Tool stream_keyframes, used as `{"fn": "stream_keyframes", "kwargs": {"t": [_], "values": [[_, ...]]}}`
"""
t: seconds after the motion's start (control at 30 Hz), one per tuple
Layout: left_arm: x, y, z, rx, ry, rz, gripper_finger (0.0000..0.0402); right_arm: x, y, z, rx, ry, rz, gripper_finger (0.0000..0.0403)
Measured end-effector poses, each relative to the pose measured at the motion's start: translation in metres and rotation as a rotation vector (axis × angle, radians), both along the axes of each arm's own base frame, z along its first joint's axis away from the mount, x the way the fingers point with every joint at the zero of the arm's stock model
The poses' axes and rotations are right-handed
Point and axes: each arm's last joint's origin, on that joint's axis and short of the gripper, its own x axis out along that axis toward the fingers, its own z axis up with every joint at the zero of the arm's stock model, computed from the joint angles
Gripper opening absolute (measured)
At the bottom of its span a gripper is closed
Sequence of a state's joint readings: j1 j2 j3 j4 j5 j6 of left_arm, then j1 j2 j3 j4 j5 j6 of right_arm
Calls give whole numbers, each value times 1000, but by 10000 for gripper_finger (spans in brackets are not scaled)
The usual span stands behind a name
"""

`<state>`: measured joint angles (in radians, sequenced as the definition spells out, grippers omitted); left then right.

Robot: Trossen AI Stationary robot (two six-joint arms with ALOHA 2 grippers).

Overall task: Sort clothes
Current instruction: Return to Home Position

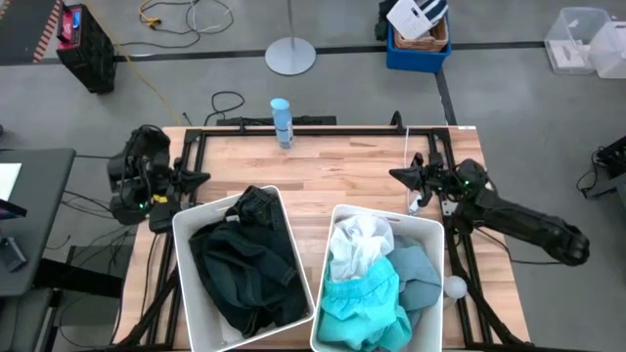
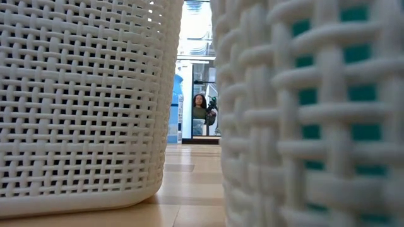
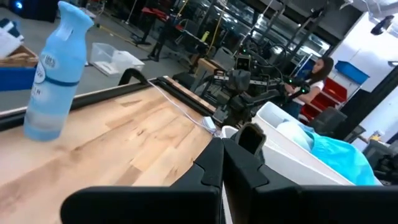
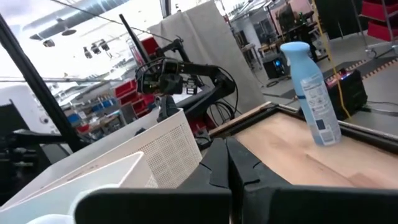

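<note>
**On the worktop: clothes in the bins, both end effectors empty**

Left side: left end effector sits at the worktop's left edge, just off the far corner of the left bin. Fingers are pressed together, nothing between them. It isn't touching the bin.

Right side: right end effector is near the right edge, just beyond the far rim of the right bin. Fingers are closed tight here too, with nothing gripped. The two tips point toward each other across bare wood.

Left bin holds the dark garments, a black and dark green heap up to the rim.

Right bin holds three pieces. The white garment is at the far end, the turquoise garment is at the near end, and the grey-blue garment lies along the right wall. From table height, turquoise shows through the weave.

Blue bottle stands upright at the far edge, centred, well apart from both bins.

A person is visible in the room beyond the worktop, in the gap between the bins.
</note>
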<state>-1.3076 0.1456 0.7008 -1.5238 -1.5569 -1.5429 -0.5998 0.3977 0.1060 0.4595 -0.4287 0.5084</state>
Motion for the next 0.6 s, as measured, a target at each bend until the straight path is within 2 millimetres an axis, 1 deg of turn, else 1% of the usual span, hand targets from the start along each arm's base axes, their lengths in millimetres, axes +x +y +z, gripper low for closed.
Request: {"fn": "stream_keyframes", "kwargs": {"t": [0.1,0.33,0.47,0.6], "values": [[0,-2,-6,-10,-3,23,0,-1,-1,-6,15,-3,0,1],[-1,-7,-6,28,8,130,0,-2,-2,-6,10,-3,-6,1],[0,-9,-9,39,12,124,0,-2,-2,-7,10,2,-6,1],[5,-20,-15,2,-1,114,0,-1,-2,-7,8,6,-6,1]]}}
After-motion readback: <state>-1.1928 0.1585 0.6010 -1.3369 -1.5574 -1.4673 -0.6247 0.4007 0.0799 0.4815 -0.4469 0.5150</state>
